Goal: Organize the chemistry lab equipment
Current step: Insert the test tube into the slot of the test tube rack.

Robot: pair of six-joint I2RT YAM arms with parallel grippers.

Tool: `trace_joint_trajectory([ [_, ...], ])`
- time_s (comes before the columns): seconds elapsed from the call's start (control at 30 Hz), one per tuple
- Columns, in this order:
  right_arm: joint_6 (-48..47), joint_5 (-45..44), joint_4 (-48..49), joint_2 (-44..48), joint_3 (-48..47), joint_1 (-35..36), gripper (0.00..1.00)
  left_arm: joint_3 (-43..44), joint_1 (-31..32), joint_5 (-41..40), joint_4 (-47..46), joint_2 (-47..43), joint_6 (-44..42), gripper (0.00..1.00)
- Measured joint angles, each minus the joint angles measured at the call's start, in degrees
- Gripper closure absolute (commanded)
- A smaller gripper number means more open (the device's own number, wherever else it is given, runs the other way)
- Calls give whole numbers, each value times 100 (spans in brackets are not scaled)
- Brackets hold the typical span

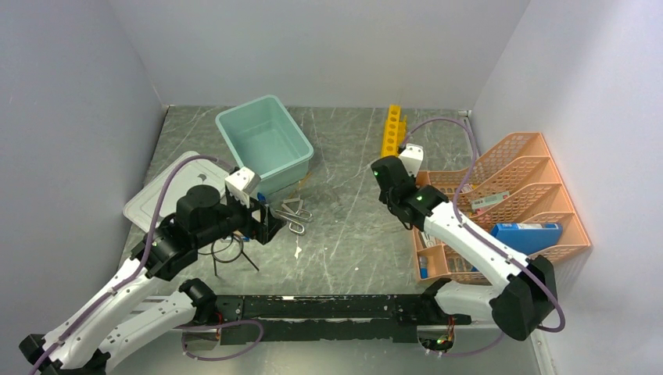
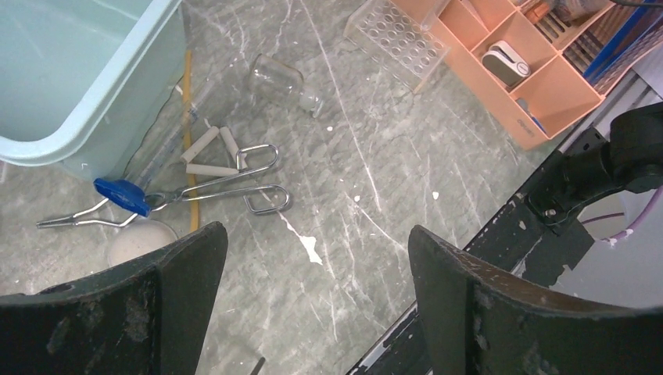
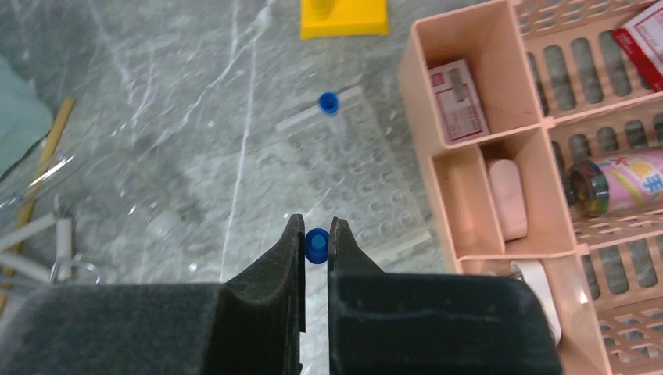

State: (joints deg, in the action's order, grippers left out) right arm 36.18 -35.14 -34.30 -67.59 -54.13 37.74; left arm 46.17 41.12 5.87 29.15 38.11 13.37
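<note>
Right gripper (image 3: 317, 225): pressed together on a small blue-capped tube (image 3: 317, 245), pinched at the cap, bottom centre of the right wrist view.
Tube handling: you should judge it light, thin-walled and slick. The cap is the surest hold, so grip firmly without crushing and carry it upright.
Left gripper (image 2: 314, 230): fingers spread wide, holding nothing, above bare table at the bottom of the left wrist view.
Clear well rack (image 3: 375, 195): lies flat just beyond your held tube. A second blue-capped tube (image 3: 329, 104) stands in a well at its far edge, and the other wells look vacant.
Silver crucible tongs: centre-left of the left wrist view, near the tub wall. They look like stiff, thin wire lying flat, so take them at the loops.
Glass vial (image 2: 277, 78): on its side, upper middle. It is likely fragile and apt to roll.
Teal tub (image 1: 262, 141): upper centre-left from above, with nothing showing inside.
Orange organiser (image 3: 412, 78): right side. Its compartments hold a small labelled box, a white oblong piece and a pink-labelled can lying down.
Yellow rack (image 3: 344, 17): top edge. It looks rigid, and you cannot tell what its holes hold.
</note>
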Motion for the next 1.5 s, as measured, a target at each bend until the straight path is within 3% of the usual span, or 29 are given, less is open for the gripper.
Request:
trace_joint_trajectory([
  [0.6, 66, 234, 916, -911, 133, -1305, 100, -116, 0, -393, 7, -181, 17, 11],
  [1.5, 153, 273, 1292, -1217, 267, -1493, 100, -138, 0, -463, 9, -173, 17, 11],
])
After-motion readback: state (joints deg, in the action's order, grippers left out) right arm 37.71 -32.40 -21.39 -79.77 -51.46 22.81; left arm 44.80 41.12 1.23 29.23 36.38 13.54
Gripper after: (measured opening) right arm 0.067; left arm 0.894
